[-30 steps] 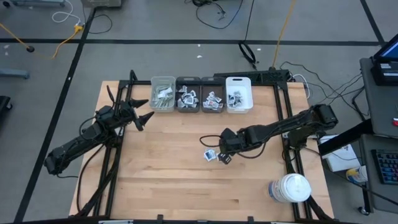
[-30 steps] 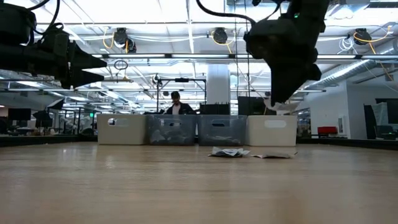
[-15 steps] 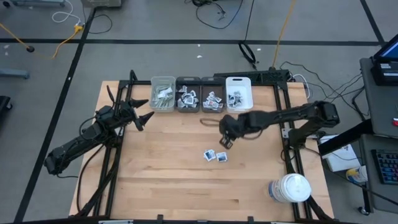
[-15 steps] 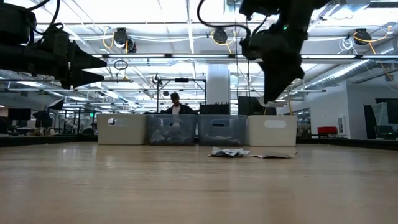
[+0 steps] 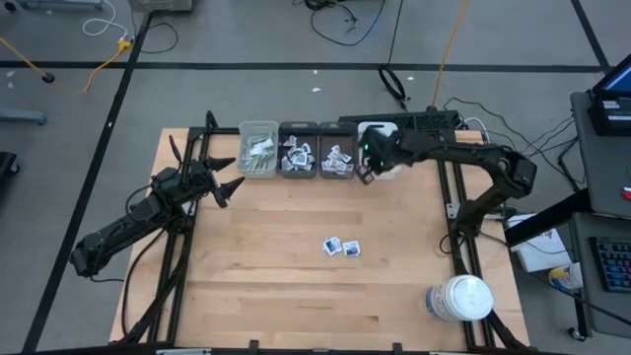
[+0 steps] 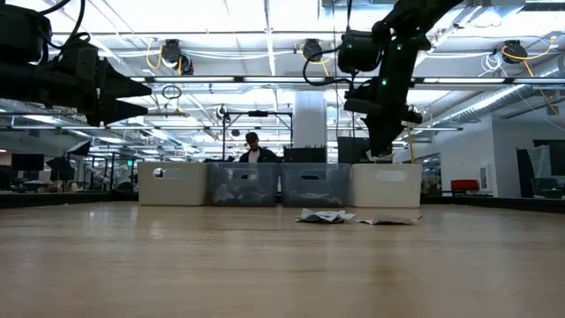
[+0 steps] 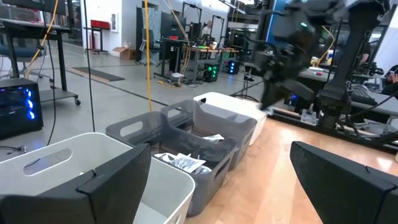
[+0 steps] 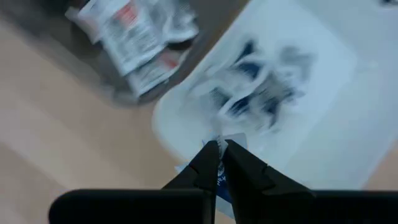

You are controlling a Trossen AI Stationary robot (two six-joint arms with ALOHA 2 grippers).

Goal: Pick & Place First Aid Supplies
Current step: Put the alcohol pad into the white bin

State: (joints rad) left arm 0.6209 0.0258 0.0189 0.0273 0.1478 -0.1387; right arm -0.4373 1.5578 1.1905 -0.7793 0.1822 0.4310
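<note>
From above, the right gripper point(image 5: 367, 173) reaches over the near edge of the white bin point(image 5: 386, 131) at the right end of a row of four bins along the table's point(image 5: 276, 286) far side, fingers pinched together on a small sachet point(image 5: 364, 177). The left gripper point(image 5: 225, 175) waits over the table's left side, near the pale bin point(image 5: 258, 126) at the row's left end, fingers spread wide. Two loose sachets point(image 5: 342, 247) lie on the wood near the table's middle; a large white jar point(image 5: 460, 297) stands at the near right corner.

At table height, the right gripper point(image 6: 381, 150) hangs just above the white bin point(image 6: 386, 186), with the loose sachets point(image 6: 328, 215) flat on the wood in front of the row. A person point(image 6: 252, 150) stands in the room behind the bins.

The left wrist camera looks past its own parted fingers point(image 7: 93, 186) along the row of bins, sachets showing in a grey bin point(image 7: 211, 121), the right arm's gripper point(image 7: 273, 93) raised beyond.

The right wrist camera shows its fingers point(image 8: 205, 167) closed on a white sachet point(image 8: 231, 144) with blue print, above the white bin's point(image 8: 323, 124) pile of similar sachets.
</note>
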